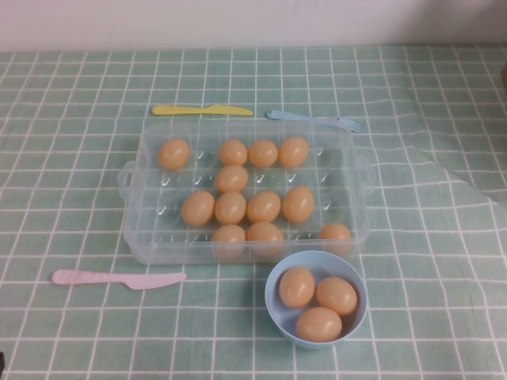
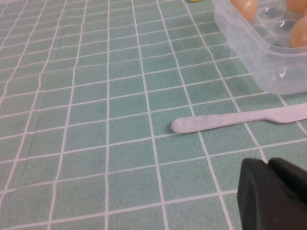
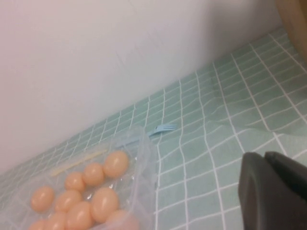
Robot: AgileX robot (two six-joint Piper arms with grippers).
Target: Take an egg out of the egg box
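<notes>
The clear plastic egg box (image 1: 136, 234) stands at the middle of the table with several tan-orange eggs (image 1: 230, 207) in its cups. Only the tip of my left gripper shows in the high view, at the bottom-left edge. In the left wrist view my left gripper (image 2: 268, 164) is shut and empty, low over the cloth, apart from the box corner (image 2: 268, 64) and its eggs (image 2: 245, 5). In the right wrist view my right gripper (image 3: 265, 157) is shut and empty, raised off to the side of the box (image 3: 145, 158) and its eggs (image 3: 116, 164).
A light-blue bowl (image 1: 274, 310) holding three eggs stands in front of the box. A pink knife (image 1: 119, 278) lies at the box's front left, also seen in the left wrist view (image 2: 240, 119). A yellow knife (image 1: 202, 110) and a blue fork (image 1: 313, 119) lie behind the box.
</notes>
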